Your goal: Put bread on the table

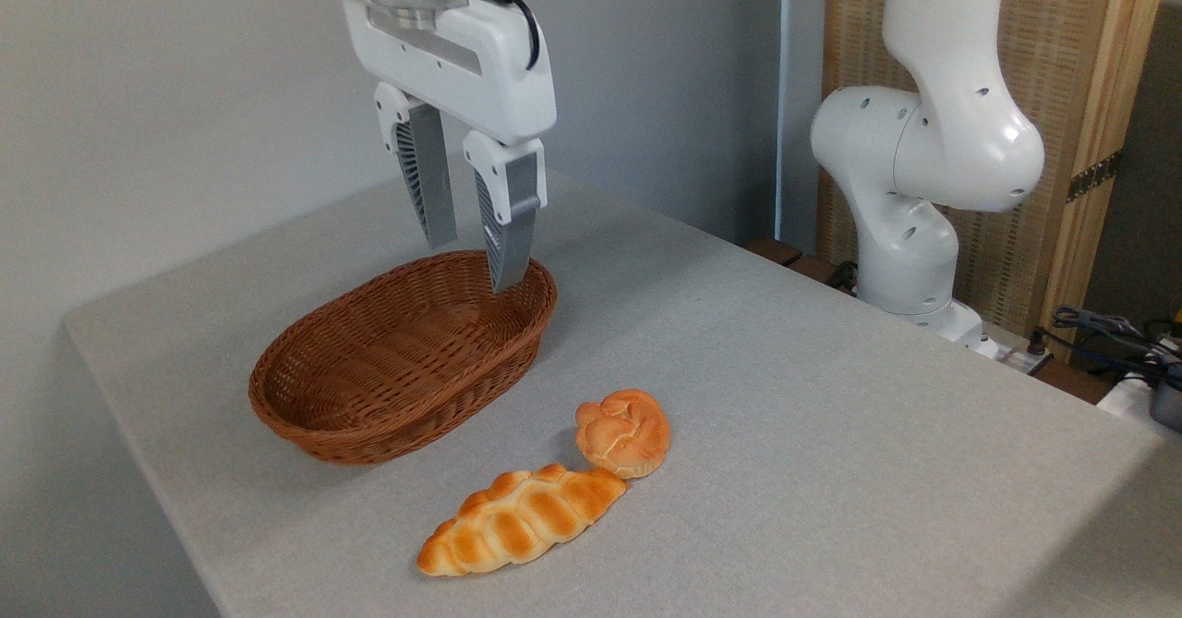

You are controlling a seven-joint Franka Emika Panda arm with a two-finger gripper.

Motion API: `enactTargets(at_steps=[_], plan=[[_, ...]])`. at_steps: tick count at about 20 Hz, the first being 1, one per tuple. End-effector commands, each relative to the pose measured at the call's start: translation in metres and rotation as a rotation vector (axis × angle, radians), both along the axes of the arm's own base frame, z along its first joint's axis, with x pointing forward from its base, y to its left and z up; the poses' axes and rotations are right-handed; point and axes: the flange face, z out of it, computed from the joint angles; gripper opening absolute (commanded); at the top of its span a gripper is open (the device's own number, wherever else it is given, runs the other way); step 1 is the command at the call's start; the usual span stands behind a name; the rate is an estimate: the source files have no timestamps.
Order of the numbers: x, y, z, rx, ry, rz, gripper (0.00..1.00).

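The bread [623, 432], a small round golden bun with a knotted top, rests upright on the grey table [831, 396], touching the tip of a long braided loaf. My gripper [473, 262] hangs well above and to the left of it, over the far rim of the wicker basket. Its two fingers point down, spread apart, with nothing between them.
A brown oval wicker basket [323, 387] stands to the left of the bun. The long braided loaf [522, 518] lies near the table's front edge. The arm's white base [914, 258] stands at the back right, with cables beyond it.
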Motion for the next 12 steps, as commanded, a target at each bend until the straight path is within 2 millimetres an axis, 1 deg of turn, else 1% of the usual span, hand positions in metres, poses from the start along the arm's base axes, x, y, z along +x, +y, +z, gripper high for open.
enactTargets(at_steps=[1,6,8,10,12], plan=[[0.0155,-0.0052,0.0069,-0.019,0.040,-0.010,1.00],[0.0150,-0.0050,0.0063,-0.015,0.041,-0.014,1.00],[0.0134,-0.0130,0.0036,-0.009,0.047,-0.029,1.00],[0.0138,-0.0072,0.0036,-0.009,0.047,-0.020,1.00],[0.0144,-0.0055,0.0033,-0.010,0.044,-0.018,1.00]])
